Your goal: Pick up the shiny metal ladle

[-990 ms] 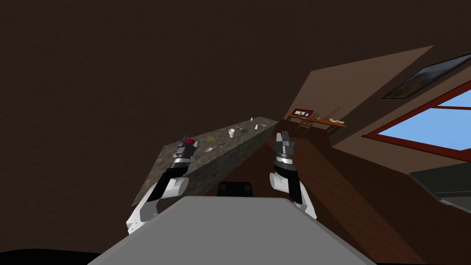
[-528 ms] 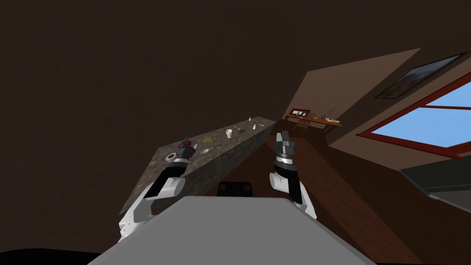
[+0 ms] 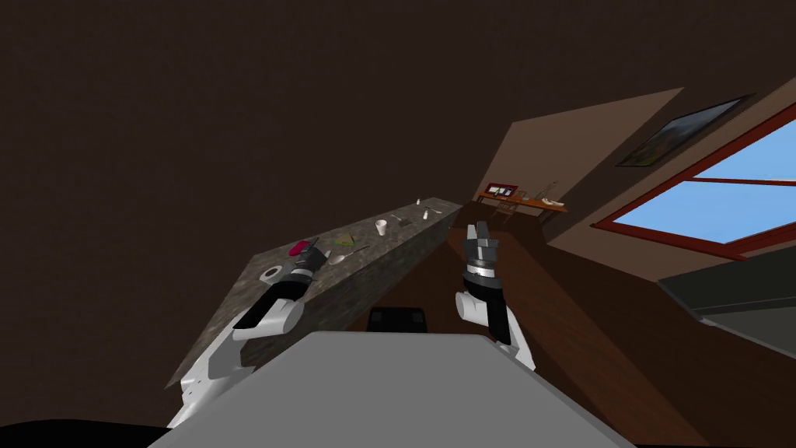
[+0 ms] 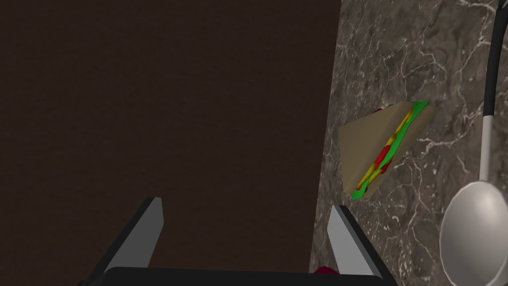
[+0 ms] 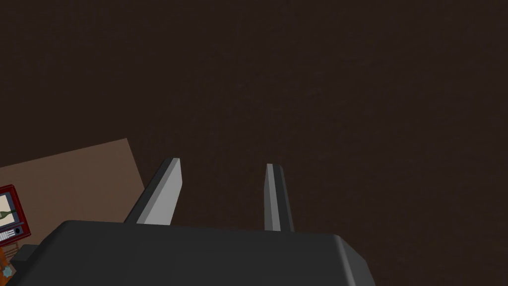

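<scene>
The ladle has a shiny round bowl and a thin handle that turns dark toward its end. It lies flat on the dark marble counter, just outside one finger of my left gripper. That gripper is open with nothing between its fingers, and it hangs over the counter's wall-side edge. In the head view the ladle lies right of the left gripper. My right gripper is held up off the counter's open side. Its fingers stand apart and hold nothing.
A triangular sandwich lies between the left gripper and the ladle's handle. A red object, a white ring-shaped thing and a white cup also sit on the counter. A dark wall runs along its far side.
My view has swung, so the counter sits further left and nearer. My left arm has stretched lower and further out over the counter, toward the ladle. The right arm has held still.
</scene>
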Controlling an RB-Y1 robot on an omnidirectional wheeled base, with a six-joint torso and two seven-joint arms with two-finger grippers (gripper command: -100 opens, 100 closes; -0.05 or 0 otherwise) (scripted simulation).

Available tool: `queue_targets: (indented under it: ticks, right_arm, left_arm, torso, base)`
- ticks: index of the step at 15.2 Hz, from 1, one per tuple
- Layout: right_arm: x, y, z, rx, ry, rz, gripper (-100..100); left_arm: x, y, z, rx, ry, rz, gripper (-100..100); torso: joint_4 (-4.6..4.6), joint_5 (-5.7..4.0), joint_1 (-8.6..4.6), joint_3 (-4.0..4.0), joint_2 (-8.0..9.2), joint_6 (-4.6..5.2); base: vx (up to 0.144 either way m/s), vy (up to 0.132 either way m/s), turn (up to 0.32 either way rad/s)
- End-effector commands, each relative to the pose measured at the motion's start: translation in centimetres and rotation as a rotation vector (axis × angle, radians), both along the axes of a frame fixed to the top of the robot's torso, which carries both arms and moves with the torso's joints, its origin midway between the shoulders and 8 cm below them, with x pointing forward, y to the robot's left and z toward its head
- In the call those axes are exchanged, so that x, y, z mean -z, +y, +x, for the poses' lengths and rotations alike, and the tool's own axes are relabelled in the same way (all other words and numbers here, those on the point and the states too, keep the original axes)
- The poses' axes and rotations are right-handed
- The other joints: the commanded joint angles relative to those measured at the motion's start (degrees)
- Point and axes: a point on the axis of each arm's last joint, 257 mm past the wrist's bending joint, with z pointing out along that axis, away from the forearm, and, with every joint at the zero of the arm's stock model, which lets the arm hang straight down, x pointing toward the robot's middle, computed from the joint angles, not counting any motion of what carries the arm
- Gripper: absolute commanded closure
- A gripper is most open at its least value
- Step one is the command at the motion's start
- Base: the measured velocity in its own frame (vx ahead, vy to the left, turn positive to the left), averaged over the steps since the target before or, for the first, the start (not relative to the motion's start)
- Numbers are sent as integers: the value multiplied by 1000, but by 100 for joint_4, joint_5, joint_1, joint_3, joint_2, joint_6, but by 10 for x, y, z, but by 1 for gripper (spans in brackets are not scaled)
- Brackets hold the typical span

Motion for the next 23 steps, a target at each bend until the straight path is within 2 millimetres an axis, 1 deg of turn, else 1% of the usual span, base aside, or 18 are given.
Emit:
queue_targets:
  ticks: [1, 2, 3, 5, 6, 9, 10, 12, 13, 15, 16, 18, 19, 21, 22, 23]
  right_arm:
    - [0, 0, 0, 0, 0, 0, 0]
    - [0, 0, 0, 0, 0, 0, 0]
    - [0, 0, 0, 0, 0, 0, 0]
    - [0, 0, 0, 0, 0, 0, 0]
    - [0, 0, 0, 0, 0, 0, 0]
    - [0, 0, 0, 0, 0, 0, 0]
    - [0, 0, 0, 0, 0, 0, 0]
    - [0, 0, 0, 0, 0, 0, 0]
    - [0, 0, 0, 0, 0, 0, 0]
    - [0, 0, 0, 0, 0, 0, 0]
    - [0, 0, 0, 0, 0, 0, 0]
    - [0, 0, 0, 0, 0, 0, 0]
    - [0, 0, 0, 0, 0, 0, 0]
    - [0, 0, 0, 0, 0, 0, 0]
    - [0, 0, 0, 0, 0, 0, 0]
    - [0, 0, 0, 0, 0, 0, 0]
  left_arm:
    - [16, 11, -1, -14, 61, -16, -100]
    - [18, 12, -1, -16, 68, -17, -100]
    - [26, 22, -3, -27, 101, -31, -100]
    - [33, 23, -4, -33, 130, -35, -100]
    - [40, 34, -7, -46, 164, -50, -100]
    - [48, 35, -9, -53, 193, -54, -100]
    - [55, 46, -12, -68, 230, -70, -100]
    - [62, 48, -14, -74, 255, -74, -100]
    - [68, 58, -18, -90, 289, -90, -100]
    - [75, 60, -20, -97, 317, -94, -100]
    - [81, 70, -25, -114, 351, -111, -100]
    - [88, 72, -28, -121, 378, -115, -100]
    - [93, 82, -33, -139, 409, -133, -100]
    - [100, 83, -36, -147, 438, -137, -100]
    - [104, 93, -42, -166, 467, -155, -100]
    - [108, 94, -44, -171, 484, -157, -100]
  torso:
    - [0, 0, 0, 0, 0, 0]
    - [-1, 0, 0, -1, -2, -1]
    - [0, 1, 4, 0, 1, -1]
    - [0, 0, 1, 0, 0, 0]
    - [0, 0, 4, 1, 3, -1]
    - [0, 1, 6, 1, 3, -1]
    - [1, 2, 11, 3, 7, -1]
    - [1, 2, 9, 2, 3, 0]
    - [1, 2, 11, 2, 4, -1]
    - [0, 1, 3, 0, 0, 0]
    - [0, 1, 5, 0, 1, -1]
    - [-1, 1, 4, -2, -4, 0]
    - [-1, 1, 7, -1, -2, -1]
    - [-1, 0, 2, -2, -3, 0]
    - [0, 1, 5, 0, 1, -1]
    - [0, 1, 6, 0, -1, 0]
  base:
    - [59, -61, -54]
    - [40, -43, -14]
    - [46, -58, -73]
    - [42, -52, -40]
    - [41, -46, -64]
    - [37, -37, -18]
    - [38, -35, -62]
    - [44, -37, -47]
    - [48, -51, -52]
    - [51, -51, -37]
    - [56, -50, -73]
    - [57, -43, -40]
    - [58, -55, -53]
    - [50, -48, -37]
    - [52, -42, -63]
    - [56, -45, -64]
